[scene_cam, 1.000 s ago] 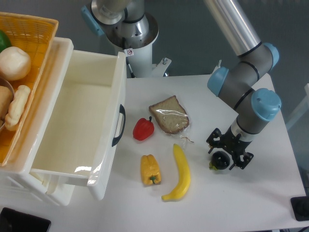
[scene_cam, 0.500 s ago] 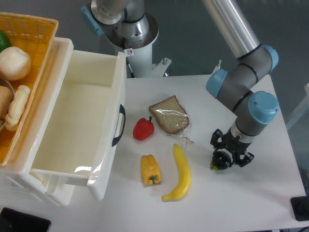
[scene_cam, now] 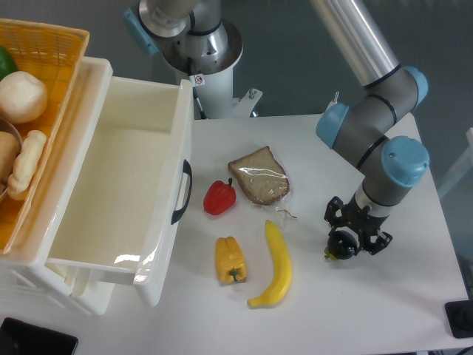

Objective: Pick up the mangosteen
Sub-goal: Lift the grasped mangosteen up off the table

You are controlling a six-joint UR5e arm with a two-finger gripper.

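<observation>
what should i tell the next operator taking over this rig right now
Gripper: down at the table, fingers around the mangosteen; whether it is clamped cannot be told.
Mangosteen: on the table's right side, right of the banana, apparently not lifted.
Done: approach and descent onto the fruit.
Left: confirm the grip, then lift it.

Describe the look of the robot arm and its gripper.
The arm has a bare silver metal tube, dark grey rounded joint housings and light blue end caps. The gripper is small, black and angular, with two short fingers. No loose cables or readable markings show on it.
</observation>
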